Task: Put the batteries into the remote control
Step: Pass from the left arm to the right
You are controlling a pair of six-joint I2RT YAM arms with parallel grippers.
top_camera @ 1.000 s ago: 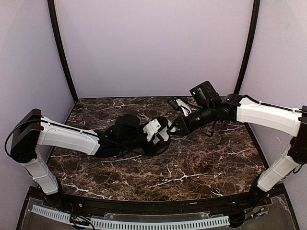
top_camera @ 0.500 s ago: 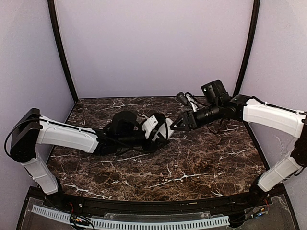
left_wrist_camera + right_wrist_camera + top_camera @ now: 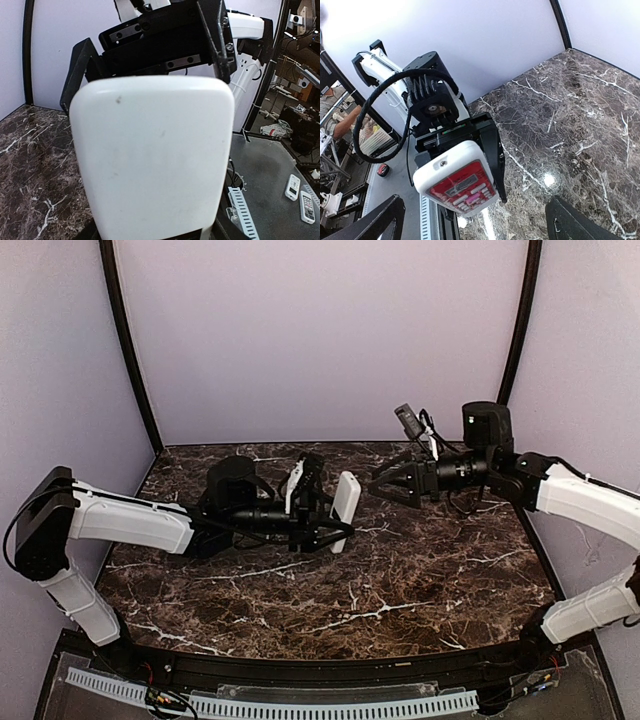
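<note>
Above the table [image 3: 400, 580], your left tool [image 3: 328, 530] grips the remote [image 3: 345, 498] by its lower end; it stands near upright, red face toward your released right tool [image 3: 392, 483].

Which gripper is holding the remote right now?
The left gripper, clamped on the slim red-faced, white-backed remote; the right gripper stands open and empty.

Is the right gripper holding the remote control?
No: the right gripper is open and empty; the left gripper holds the remote control.
</note>
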